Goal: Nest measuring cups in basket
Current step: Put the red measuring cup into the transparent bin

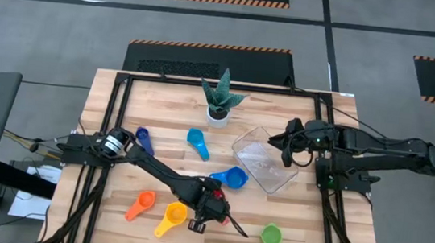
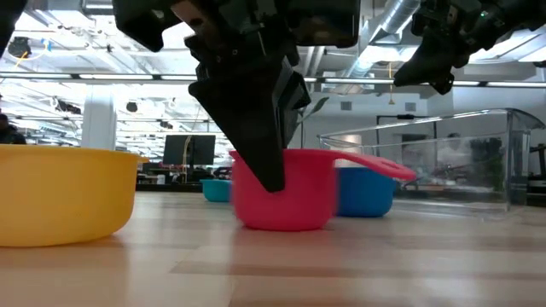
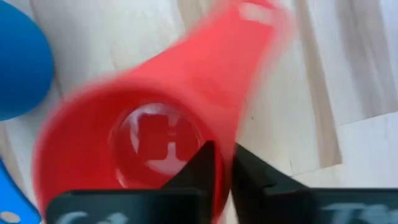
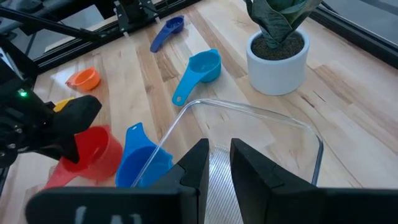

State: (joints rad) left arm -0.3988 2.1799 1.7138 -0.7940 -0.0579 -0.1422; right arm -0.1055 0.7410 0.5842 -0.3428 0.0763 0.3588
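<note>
Fingers of the left gripper clamped the red plastic measuring cup's wall on the desk; next seemed lifting it toward the clear plastic rectangular basket, where right fingers hung slightly apart.

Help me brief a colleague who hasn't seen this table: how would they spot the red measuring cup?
Start at the clear basket right of the table's centre, then go toward the front edge, past the blue cup. The red cup sits there with the left tool closed on its rim. It is the only red cup.
</note>
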